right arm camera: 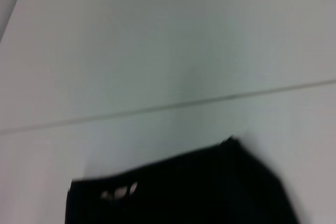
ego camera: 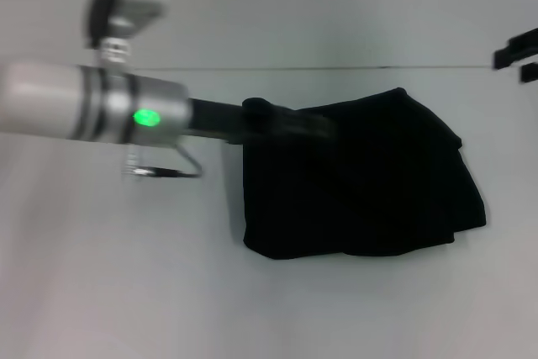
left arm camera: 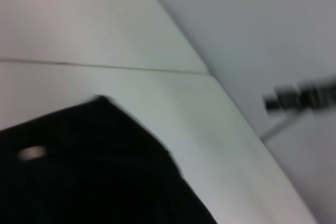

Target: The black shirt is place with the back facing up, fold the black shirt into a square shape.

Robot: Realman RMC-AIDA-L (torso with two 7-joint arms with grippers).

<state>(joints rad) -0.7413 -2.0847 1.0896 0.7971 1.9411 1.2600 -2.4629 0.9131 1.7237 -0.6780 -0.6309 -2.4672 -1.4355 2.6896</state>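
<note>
The black shirt [ego camera: 370, 182] lies on the white table as a folded, roughly square bundle right of centre in the head view, plain side showing. My left arm reaches in from the left, and my left gripper [ego camera: 286, 124] is at the bundle's far left corner, black against the black cloth. My right gripper [ego camera: 519, 56] is at the far right edge, above and clear of the shirt, its two fingers apart and empty. The shirt also shows in the left wrist view [left arm camera: 89, 171] and in the right wrist view [right arm camera: 184, 192].
The white table [ego camera: 126, 275] spreads out to the left of the shirt and in front of it. A thin seam line [ego camera: 336, 67] runs across the table behind the shirt. A cable loop [ego camera: 168, 166] hangs under my left wrist.
</note>
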